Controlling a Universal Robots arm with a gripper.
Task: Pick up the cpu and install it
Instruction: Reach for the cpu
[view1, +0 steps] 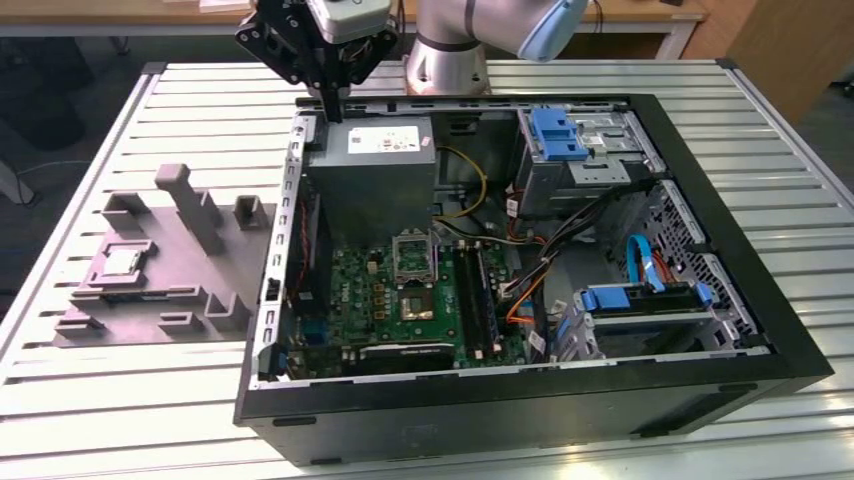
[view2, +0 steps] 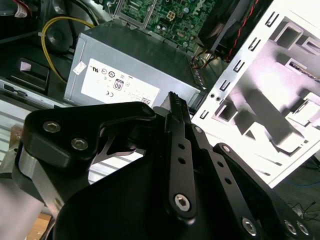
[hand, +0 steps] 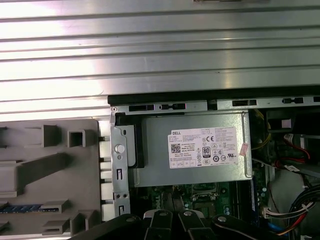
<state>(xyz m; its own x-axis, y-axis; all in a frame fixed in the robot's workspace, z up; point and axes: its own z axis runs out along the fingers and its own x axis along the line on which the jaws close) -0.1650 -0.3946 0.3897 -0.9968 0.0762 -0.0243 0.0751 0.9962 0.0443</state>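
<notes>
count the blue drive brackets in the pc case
2: one blue bracket tops the far drive cage, the other the nearer cage, both at the exterior view's right. More may be hidden.

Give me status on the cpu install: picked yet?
Nothing done yet: the cpu lies in the grey tray, outside the case. The gripper is shut on nothing, above the power supply at the case's edge. Pick-up and install both remain.
</notes>
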